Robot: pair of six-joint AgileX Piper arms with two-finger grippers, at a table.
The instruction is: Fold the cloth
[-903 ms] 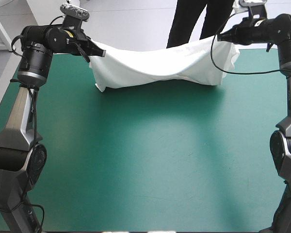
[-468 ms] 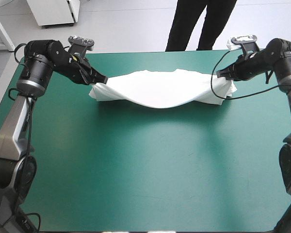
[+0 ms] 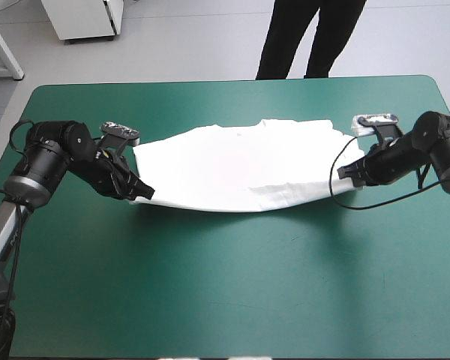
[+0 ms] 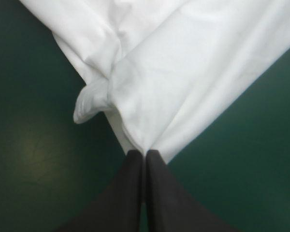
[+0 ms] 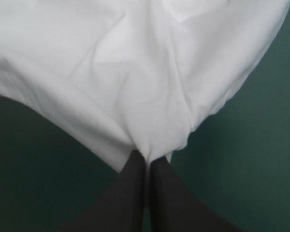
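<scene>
The white T-shirt (image 3: 232,169) lies spread across the far half of the teal-green counter (image 3: 225,292), strung between the two arms with its near edge curving from one to the other. The left claw (image 3: 145,193) is clamped on the shirt's left end, its black fingers pressed together on a pinch of fabric. The right claw (image 3: 345,174) grips the right end the same way.

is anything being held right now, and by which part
The T-shirt: the left end effector pinches its left end, the right end effector its right end.
</scene>
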